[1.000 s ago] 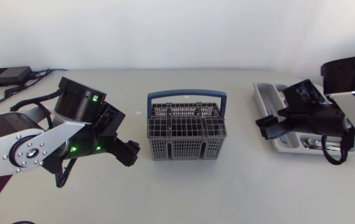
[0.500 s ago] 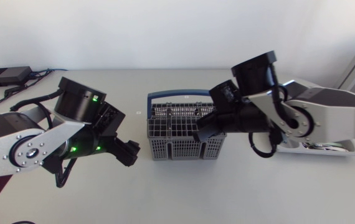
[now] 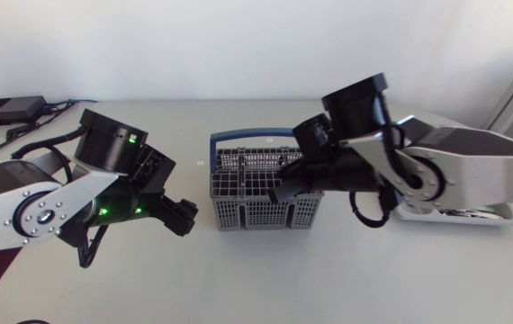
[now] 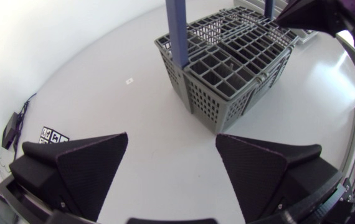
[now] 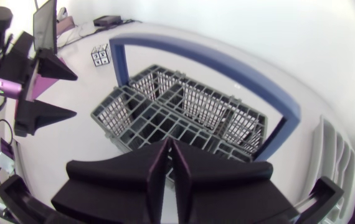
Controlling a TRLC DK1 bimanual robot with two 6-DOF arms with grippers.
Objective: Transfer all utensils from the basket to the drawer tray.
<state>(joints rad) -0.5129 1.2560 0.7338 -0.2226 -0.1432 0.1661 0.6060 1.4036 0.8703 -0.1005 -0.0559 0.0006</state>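
1. The basket (image 3: 265, 193) stands on the pale desk (image 3: 265, 279) between the two arms, with the left hand (image 4: 171, 138) just beside its left end and low over the desk
2. The left hand's wedge fingers are spread wide and nothing is held between them; the basket is seen ahead of the fingers, apart from them
3. The right hand (image 5: 169, 144) hangs above the basket's right part, pointing down at the compartments; its fingers are pressed almost together, with only a thin slit between them, and nothing is gripped
4. The basket is made of grey plastic lattice, boxy, divided into many small square cells and a few larger ones, and is spanned by a blue arched handle (image 5: 208, 59)
5. What lies in the cells cannot be made out
6. The drawer tray (image 3: 499, 218), light grey with long ridged compartments, lies at the desk's right side, largely hidden under the right arm; glints of metal are seen in it
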